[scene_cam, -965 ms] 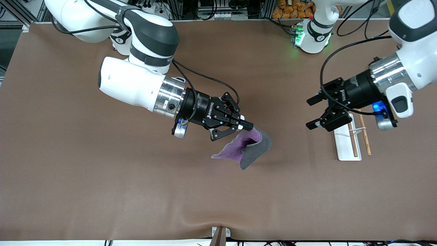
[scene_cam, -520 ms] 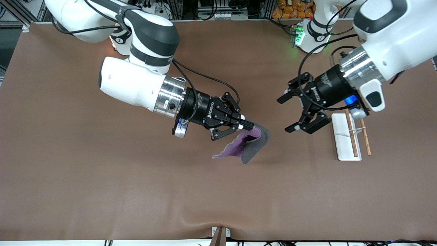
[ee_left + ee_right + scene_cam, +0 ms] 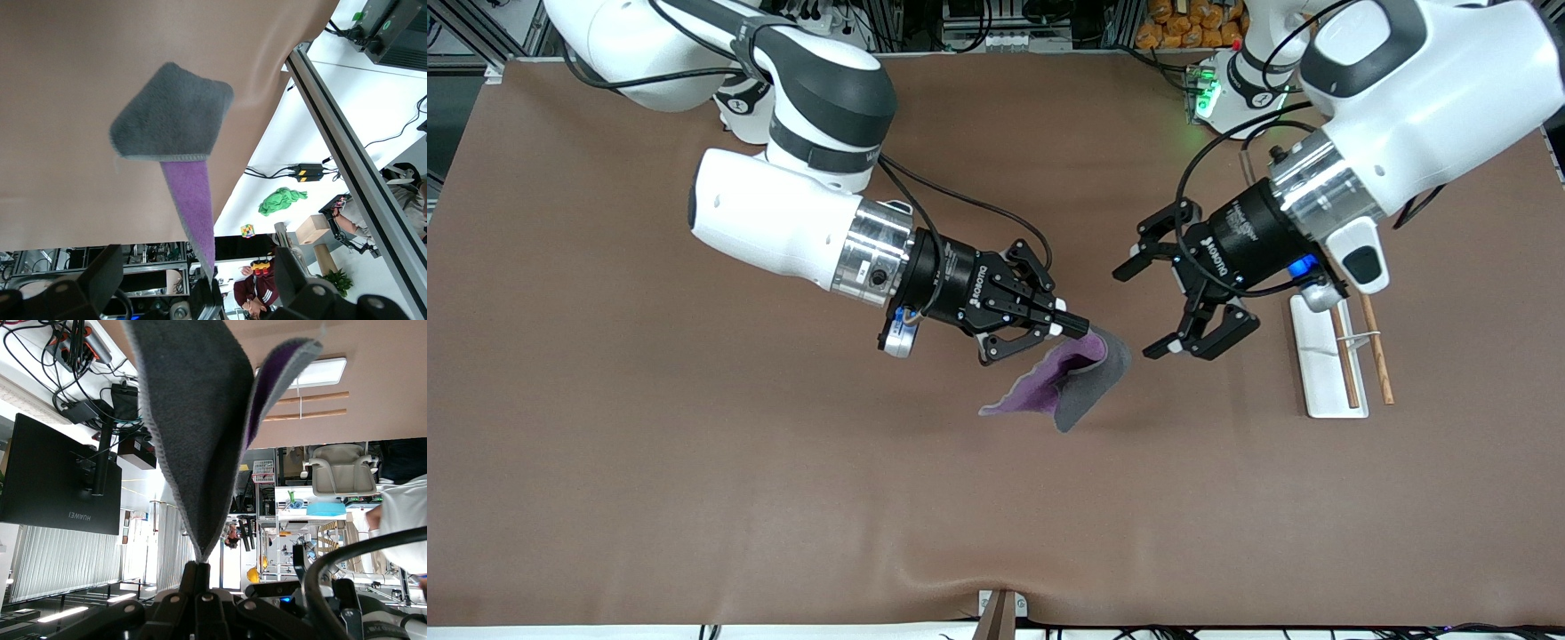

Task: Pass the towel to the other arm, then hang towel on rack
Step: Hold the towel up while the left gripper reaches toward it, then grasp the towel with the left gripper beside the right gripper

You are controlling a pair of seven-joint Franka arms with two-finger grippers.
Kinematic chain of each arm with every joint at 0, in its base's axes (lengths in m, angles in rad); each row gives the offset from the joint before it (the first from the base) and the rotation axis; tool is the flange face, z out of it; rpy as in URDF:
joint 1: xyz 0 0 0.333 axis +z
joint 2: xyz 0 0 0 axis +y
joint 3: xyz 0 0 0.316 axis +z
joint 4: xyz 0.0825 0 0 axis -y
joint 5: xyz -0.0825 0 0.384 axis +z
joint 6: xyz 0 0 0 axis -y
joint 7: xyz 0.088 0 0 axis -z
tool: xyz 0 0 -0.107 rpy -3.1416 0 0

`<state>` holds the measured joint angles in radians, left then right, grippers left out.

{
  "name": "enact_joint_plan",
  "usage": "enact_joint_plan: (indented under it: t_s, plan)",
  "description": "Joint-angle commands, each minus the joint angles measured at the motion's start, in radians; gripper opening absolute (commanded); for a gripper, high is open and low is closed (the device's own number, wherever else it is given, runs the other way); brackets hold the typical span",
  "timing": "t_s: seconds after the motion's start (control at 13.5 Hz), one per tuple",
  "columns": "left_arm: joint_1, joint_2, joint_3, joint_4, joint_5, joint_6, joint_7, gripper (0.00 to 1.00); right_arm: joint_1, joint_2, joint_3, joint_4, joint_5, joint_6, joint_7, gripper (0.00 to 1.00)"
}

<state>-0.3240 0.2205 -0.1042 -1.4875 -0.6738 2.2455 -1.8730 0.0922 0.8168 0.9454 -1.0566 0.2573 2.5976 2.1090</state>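
The right end effector (image 3: 1080, 331) is clenched on one corner of the towel (image 3: 1072, 384), holding it up over the middle of the tabletop (image 3: 694, 489) so the cloth droops in a loose fold, purple face inward and grey face outward. The left end effector (image 3: 1147, 308) hovers just beside the towel with its jaws spread wide, empty. The rack (image 3: 1329, 356) sits toward the left arm's end of the tabletop, well apart from the towel, nothing on its rods. The towel looks light, soft and limp; it will sag and swing from any single grip. The free grey edge hanging clear of the right end effector seems the best place to pinch, deep enough that it does not slip.
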Motion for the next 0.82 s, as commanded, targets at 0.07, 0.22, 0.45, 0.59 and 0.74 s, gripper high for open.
enact_joint_plan:
  t_s: [0.07,0.22,0.45,0.59,0.74]
  plan:
    - [-0.027,0.037,0.004,0.029,-0.012,0.032,-0.025,0.99,-0.016,-0.007,0.018,-0.016,0.002,0.01,0.011,0.0]
    - [-0.035,0.055,0.004,0.047,-0.012,0.036,-0.026,0.92,-0.016,-0.007,0.018,-0.016,0.002,0.01,0.011,0.0]
    - [-0.049,0.095,0.008,0.098,-0.012,0.04,-0.051,0.87,-0.016,-0.007,0.018,-0.016,0.002,0.01,0.011,0.0]
    - [-0.056,0.103,0.008,0.099,-0.01,0.061,-0.064,0.71,-0.016,-0.007,0.018,-0.016,0.0,0.009,0.011,0.0]
    - [-0.058,0.105,0.008,0.098,-0.009,0.063,-0.072,0.58,-0.016,-0.007,0.018,-0.017,-0.001,0.009,0.011,0.0]
